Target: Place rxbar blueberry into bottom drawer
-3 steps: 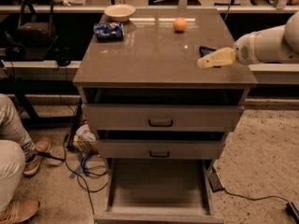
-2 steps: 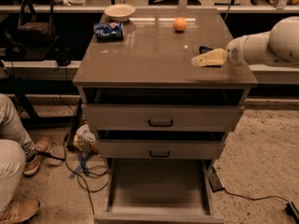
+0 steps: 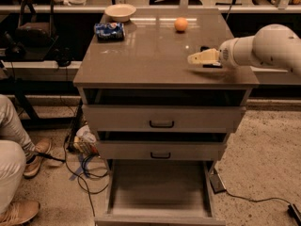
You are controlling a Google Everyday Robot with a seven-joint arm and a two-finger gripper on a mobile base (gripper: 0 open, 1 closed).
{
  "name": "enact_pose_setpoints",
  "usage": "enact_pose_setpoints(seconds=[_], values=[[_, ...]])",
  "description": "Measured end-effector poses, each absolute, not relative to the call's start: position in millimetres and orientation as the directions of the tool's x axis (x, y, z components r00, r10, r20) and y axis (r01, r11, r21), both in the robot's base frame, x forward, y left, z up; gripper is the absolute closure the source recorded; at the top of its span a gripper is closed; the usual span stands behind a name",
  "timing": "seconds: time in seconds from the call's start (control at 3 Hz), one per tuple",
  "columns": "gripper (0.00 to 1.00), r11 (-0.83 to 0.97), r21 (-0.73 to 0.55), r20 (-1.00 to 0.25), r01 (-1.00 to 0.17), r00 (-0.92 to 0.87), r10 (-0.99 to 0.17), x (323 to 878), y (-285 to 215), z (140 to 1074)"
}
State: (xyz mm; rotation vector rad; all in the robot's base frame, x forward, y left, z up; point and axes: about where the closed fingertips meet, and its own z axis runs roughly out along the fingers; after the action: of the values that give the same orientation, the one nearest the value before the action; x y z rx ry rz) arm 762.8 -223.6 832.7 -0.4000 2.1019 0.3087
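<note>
Over the tabletop's [image 3: 150,55] right edge, open fingers [image 3: 202,57] hover.

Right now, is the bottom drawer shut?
No, the bottom drawer is pulled open, while the claw hovers over the cabinet top's right side.

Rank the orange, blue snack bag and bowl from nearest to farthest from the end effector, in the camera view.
End effector is over the countertop's right side.
1. Orange, behind it.
2. Blue snack bag, left side.
3. Bowl, back-left corner.
</note>
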Motion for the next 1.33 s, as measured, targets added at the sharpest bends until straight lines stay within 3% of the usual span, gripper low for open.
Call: enact_pose_setpoints(seconds=[0.33, 1.33], values=[[0.18, 0.93, 0.062, -0.851, -0.363, -0.507, -0.141, 776, -220, 828], [0.89, 0.938, 0.071, -0.842, -0.339, -0.525, -0.125, 781, -216, 819]])
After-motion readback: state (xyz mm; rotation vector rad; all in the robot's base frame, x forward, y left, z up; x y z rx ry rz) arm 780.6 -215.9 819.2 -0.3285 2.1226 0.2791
